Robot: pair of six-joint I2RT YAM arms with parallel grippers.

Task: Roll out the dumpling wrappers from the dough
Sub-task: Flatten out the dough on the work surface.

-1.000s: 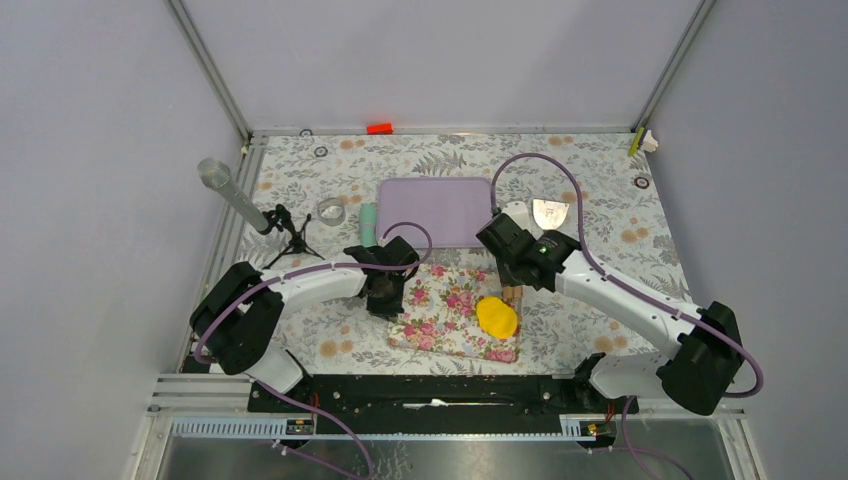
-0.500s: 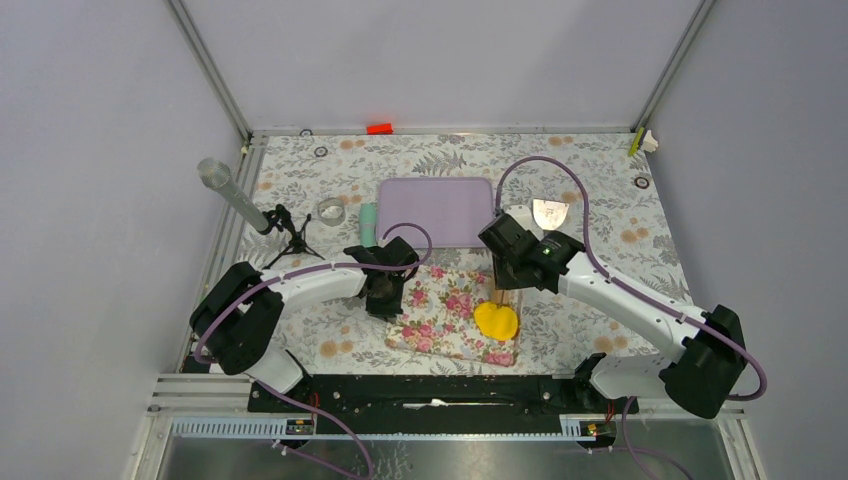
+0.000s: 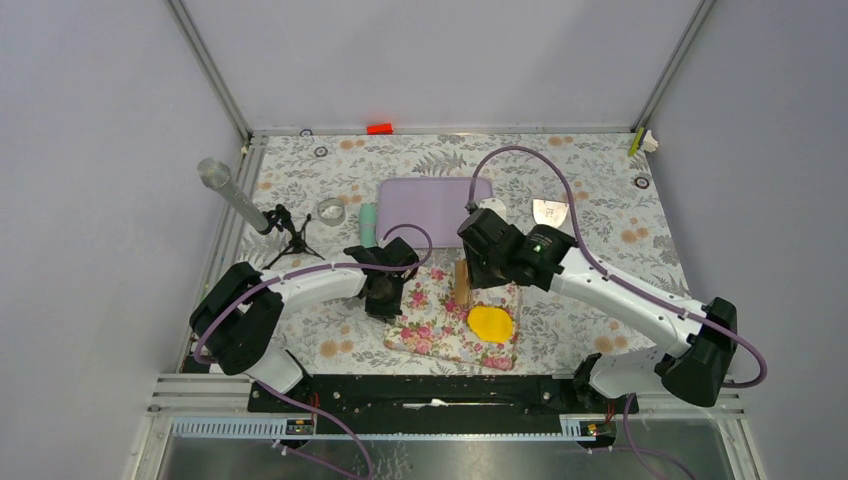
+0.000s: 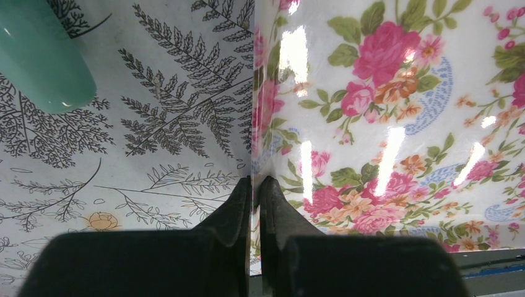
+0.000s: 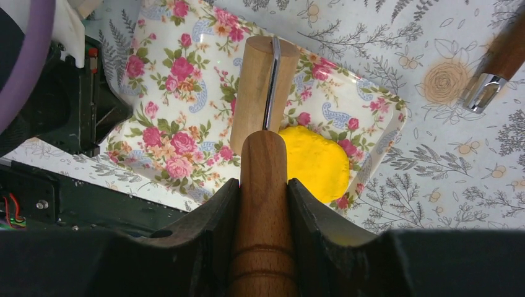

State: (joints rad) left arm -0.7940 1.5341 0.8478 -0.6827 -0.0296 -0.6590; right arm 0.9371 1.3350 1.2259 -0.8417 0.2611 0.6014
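The yellow dough [image 3: 491, 322] lies pressed into a flat, roughly round sheet on the right part of a floral tray [image 3: 432, 322]. In the right wrist view the dough [image 5: 317, 162] sits just right of the pin. My right gripper [image 3: 473, 268] is shut on the handle [image 5: 263, 185] of a wooden rolling pin. Its roller [image 3: 462, 283] is held up over the tray just left of and beyond the dough. My left gripper [image 4: 254, 180] is shut on the tray's left rim [image 4: 254, 142]. The dumpling wrappers are out of view.
A purple board [image 3: 436, 210] lies behind the tray, with a teal cylinder [image 3: 368, 224] and a clear ring [image 3: 331, 211] to its left. A metal scraper [image 3: 551, 212] with a wooden handle [image 5: 503, 57] lies at the right. A small tripod [image 3: 290, 232] stands at the far left.
The right arm swung left, carrying the rolling pin across the dough. The dough stayed a flat sheet of about the same size. The left arm held still.
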